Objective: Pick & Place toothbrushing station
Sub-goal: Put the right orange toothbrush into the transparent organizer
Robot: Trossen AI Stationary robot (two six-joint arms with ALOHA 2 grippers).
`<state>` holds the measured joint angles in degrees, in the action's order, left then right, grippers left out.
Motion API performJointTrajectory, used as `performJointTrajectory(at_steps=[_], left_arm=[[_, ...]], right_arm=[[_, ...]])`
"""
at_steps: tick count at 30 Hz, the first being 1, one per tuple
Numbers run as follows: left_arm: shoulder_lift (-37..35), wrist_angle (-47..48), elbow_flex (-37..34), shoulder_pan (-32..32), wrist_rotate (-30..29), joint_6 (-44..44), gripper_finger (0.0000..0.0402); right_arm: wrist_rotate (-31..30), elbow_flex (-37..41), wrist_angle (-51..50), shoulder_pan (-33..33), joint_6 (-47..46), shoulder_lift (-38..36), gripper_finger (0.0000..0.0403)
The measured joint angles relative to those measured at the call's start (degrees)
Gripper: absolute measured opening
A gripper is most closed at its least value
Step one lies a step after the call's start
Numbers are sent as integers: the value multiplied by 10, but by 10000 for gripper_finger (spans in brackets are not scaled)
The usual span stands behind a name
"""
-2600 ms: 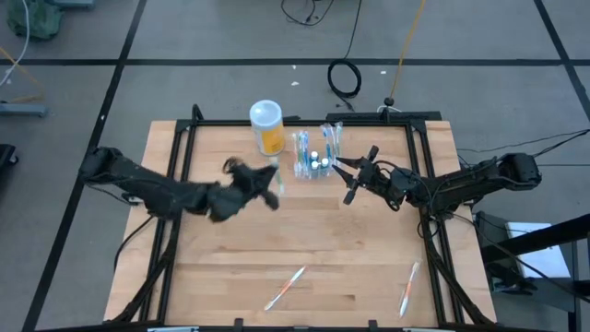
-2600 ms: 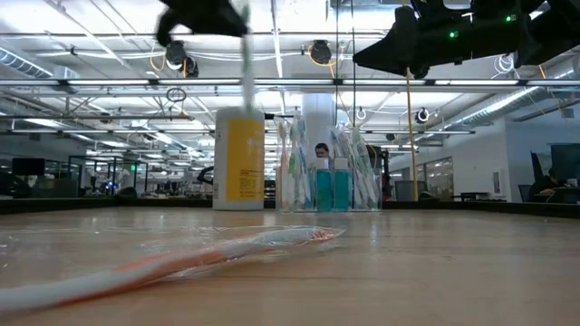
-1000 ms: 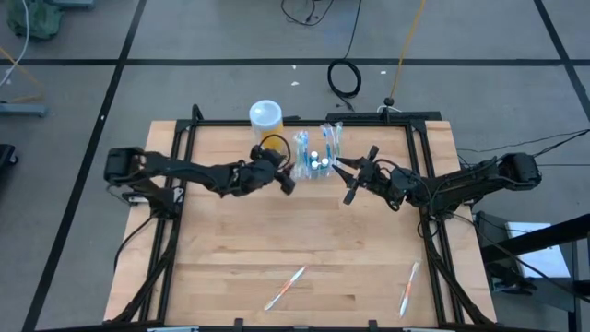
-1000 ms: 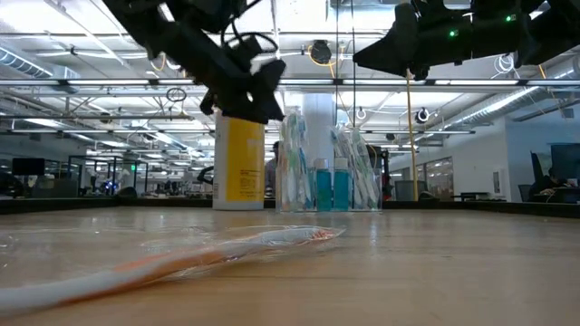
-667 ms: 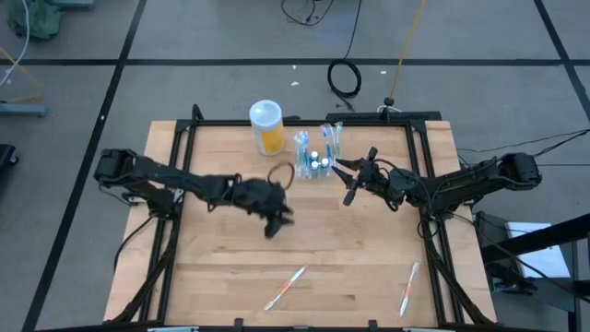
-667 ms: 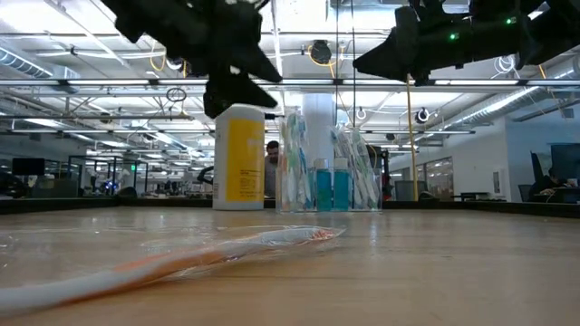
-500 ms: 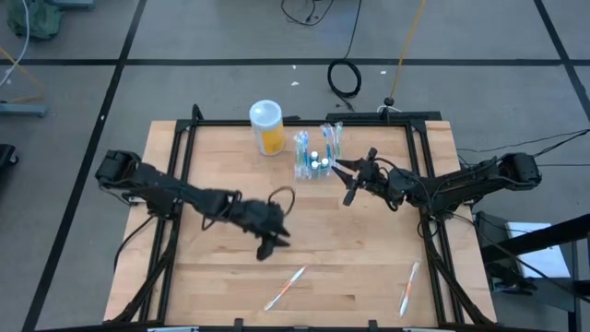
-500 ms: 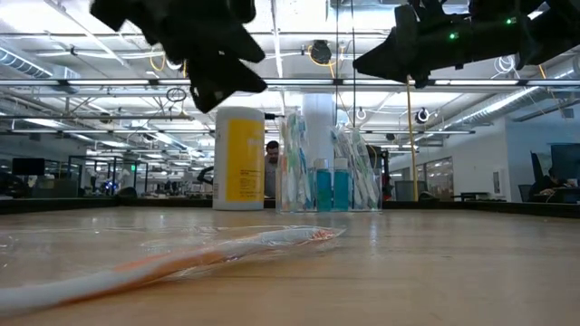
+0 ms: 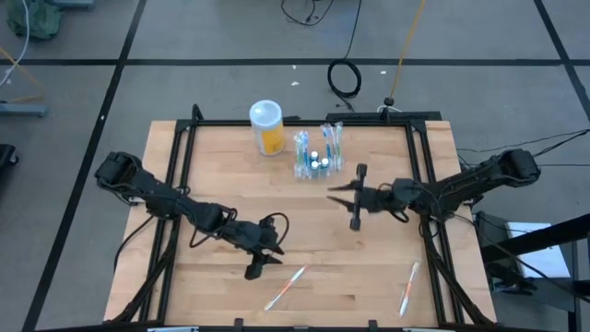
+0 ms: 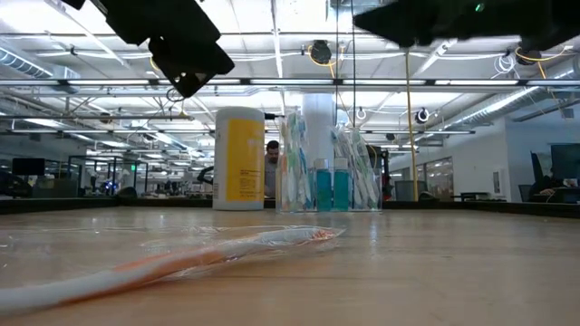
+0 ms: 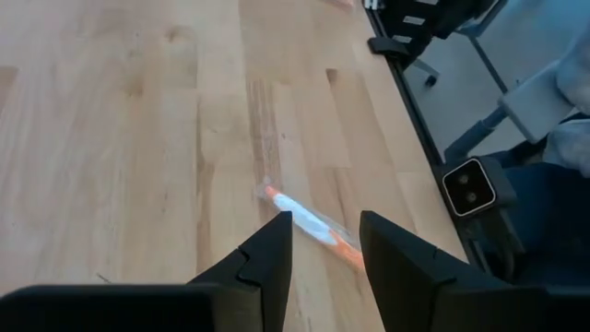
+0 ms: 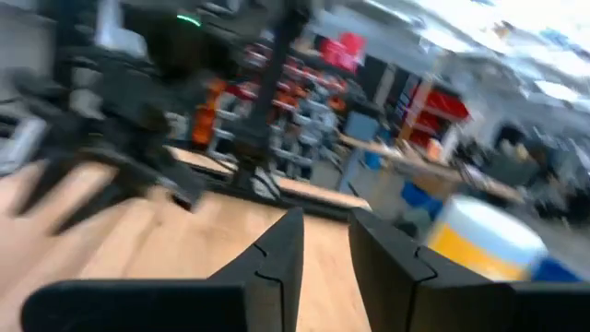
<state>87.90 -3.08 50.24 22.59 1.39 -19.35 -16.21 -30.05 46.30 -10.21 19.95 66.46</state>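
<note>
The toothbrushing station [image 9: 317, 153] is a low see-through holder with upright toothbrushes and blue tubes. It stands on its base at the table's far middle and also shows in the low view [image 10: 324, 186]. My left gripper [image 9: 265, 259] is open and empty above the near middle of the table, well away from the station. A wrapped toothbrush [image 11: 309, 226] lies on the table beyond its fingers. My right gripper [image 9: 350, 197] is open and empty, hovering just near and right of the station.
A yellow-orange cup with a white top [image 9: 266, 126] stands left of the station. Two wrapped toothbrushes lie near the front edge, one at the middle [image 9: 286, 288] and one at the right [image 9: 408, 288]. Black frame rails [image 9: 175, 184] run along the table's sides.
My left gripper has swung from beside the cup and station toward the table's near edge, ending above the middle wrapped toothbrush. My right gripper has moved a little toward the near edge, away from the station, and risen. The station has stayed put.
</note>
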Motion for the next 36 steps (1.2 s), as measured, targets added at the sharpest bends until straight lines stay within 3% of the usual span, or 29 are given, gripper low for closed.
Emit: performJointTrajectory(at_steps=[3,7,9,13,17,23,28,31,36], left_arm=[[0,0,0,-1,0,9,131],[0,0,0,-7,0,16,131],[0,0,0,-9,0,17,132],[0,0,0,-15,0,15,132],[0,0,0,-20,-1,19,132],[0,-1,0,-25,-28,-2,131],[0,-3,0,-24,-58,-17,132],[0,-2,0,-24,-64,-39,131],[0,-2,0,-24,-65,-46,132]], right_arm=[[15,-24,2,-45,27,0,74],[127,-51,1,-94,19,0,73],[150,-63,3,-120,5,2,73],[110,-66,-9,-167,14,36,73],[36,-65,-86,-194,-20,68,73],[25,-65,-283,-216,-287,59,73],[137,-65,-494,-218,-453,19,73],[195,-65,-616,-218,-648,-4,73],[240,-65,-778,-222,-940,-30,77]])
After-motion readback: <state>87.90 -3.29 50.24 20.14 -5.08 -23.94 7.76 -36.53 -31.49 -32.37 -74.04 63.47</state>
